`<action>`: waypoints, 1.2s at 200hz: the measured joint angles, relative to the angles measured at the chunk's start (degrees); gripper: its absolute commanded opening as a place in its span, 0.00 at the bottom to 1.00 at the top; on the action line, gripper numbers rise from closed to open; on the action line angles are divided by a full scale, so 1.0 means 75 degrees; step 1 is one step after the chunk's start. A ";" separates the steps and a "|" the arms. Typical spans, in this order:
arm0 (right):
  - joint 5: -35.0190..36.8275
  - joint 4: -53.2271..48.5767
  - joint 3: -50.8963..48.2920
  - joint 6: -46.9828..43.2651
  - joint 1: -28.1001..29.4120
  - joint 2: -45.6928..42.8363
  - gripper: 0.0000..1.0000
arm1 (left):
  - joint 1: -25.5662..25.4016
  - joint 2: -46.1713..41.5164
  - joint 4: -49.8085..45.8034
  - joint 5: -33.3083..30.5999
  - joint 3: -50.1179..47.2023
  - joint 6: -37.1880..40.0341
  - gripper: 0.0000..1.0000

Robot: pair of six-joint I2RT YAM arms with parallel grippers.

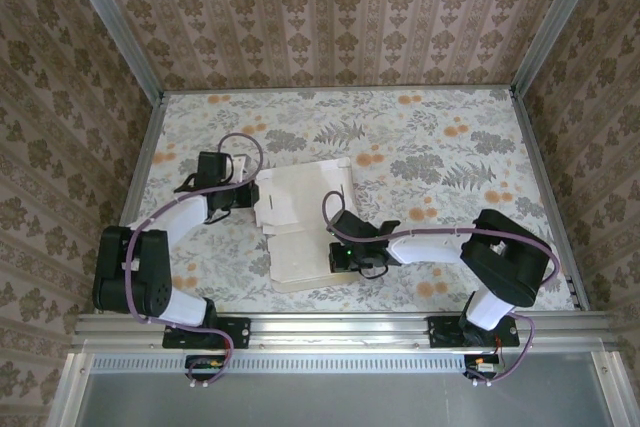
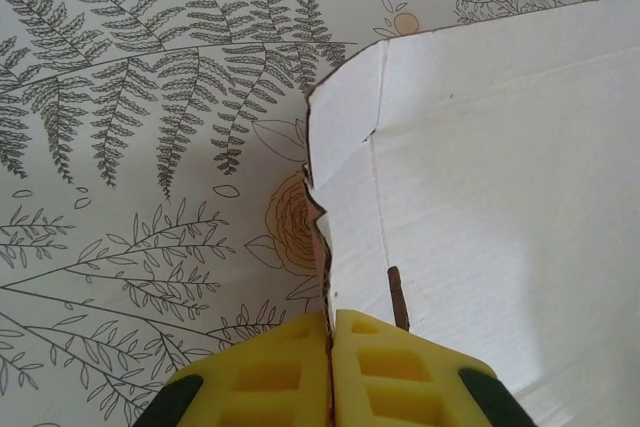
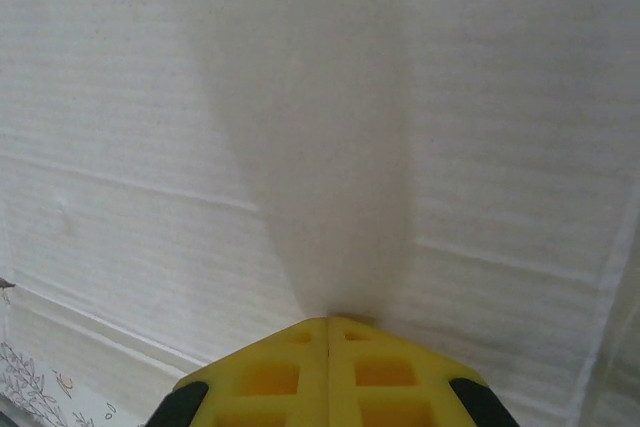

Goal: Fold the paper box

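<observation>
paper box (image 1: 300, 212) lies opened flat, pale side up, on the middle of the floral table (image 1: 450, 147) (pink shows only along its edge). left gripper (image 2: 330, 319) pinches its left edge; right gripper (image 3: 328, 323), fingers pressed together, touches the pale sheet.

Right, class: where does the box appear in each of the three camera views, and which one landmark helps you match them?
Top external: box lies flat, pale side up, mid-table.
Left wrist: box takes the right half, with its notched edge at centre.
Right wrist: box is the pale creased sheet across the upper and middle picture.
Shared landmark: floral tablecloth, seen as ferns at left and a sliver at bottom left.
</observation>
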 measured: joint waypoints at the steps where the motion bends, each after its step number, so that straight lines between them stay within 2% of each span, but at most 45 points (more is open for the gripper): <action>1: 0.0015 0.0012 -0.0009 0.0020 0.0003 -0.0006 0.00 | -0.0003 0.0000 0.0009 -0.0003 -0.0003 0.0000 0.06; 79: 0.0968 0.0105 -0.0516 0.0935 -0.0038 -0.0510 0.00 | -0.0647 -0.0213 0.0586 -0.0291 -0.0189 -0.0268 0.05; 204: 0.1084 0.0254 -0.0612 0.1137 -0.0041 -0.0557 0.00 | -0.1425 -0.1099 0.0801 -0.0356 -0.0583 -0.0408 0.05; 240: 0.1087 0.0361 -0.0702 0.1139 -0.0038 -0.0603 0.00 | -0.1670 -0.1253 0.0831 -0.0688 -0.0685 -0.0425 0.04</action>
